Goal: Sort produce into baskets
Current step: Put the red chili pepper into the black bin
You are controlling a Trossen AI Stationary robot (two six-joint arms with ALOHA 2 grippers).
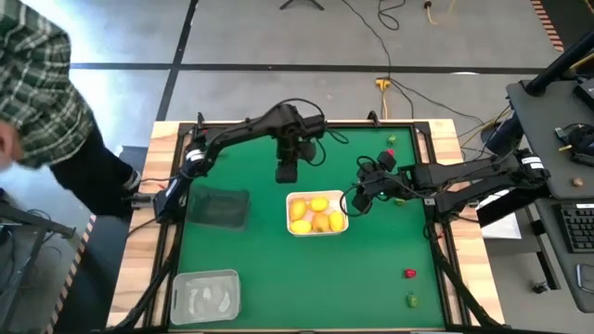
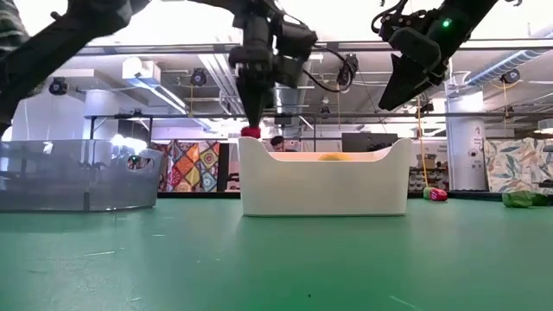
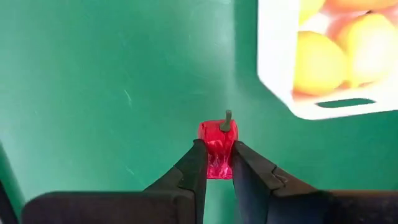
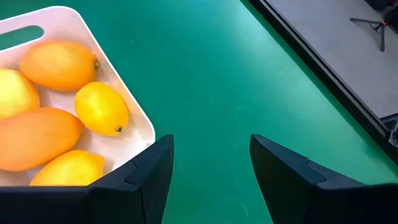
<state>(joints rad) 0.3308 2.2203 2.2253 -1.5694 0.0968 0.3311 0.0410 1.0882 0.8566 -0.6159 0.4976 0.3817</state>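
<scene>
My left gripper [image 3: 217,148] hangs above the green mat, fingers pointing down, shut on a small red piece of produce [image 3: 215,132] with a green stem. It is just beyond the far left corner of the white basket [image 1: 289,213], which holds several yellow-orange fruits [image 1: 319,215]. In the low view the red piece [image 2: 251,131] hangs about level with the basket's rim. My right gripper [image 4: 211,149] is open with nothing between its fingers, raised beside the white basket's right side [image 4: 112,50]. My left gripper pinches the red piece by its two opposite sides [image 3: 217,164] between its two fingers. The fingers come from above, pointing down. The piece is lifted clear of the mat, with its stem end [image 3: 227,118] sticking out past the fingertips.
A dark see-through basket [image 1: 219,206] stands left of the white one, and a clear basket [image 1: 204,295] sits at the near left corner. Loose red [image 1: 409,273] and green [image 1: 412,299] pieces lie near right, others [image 1: 391,153] far right. A person stands beyond the table's left edge.
</scene>
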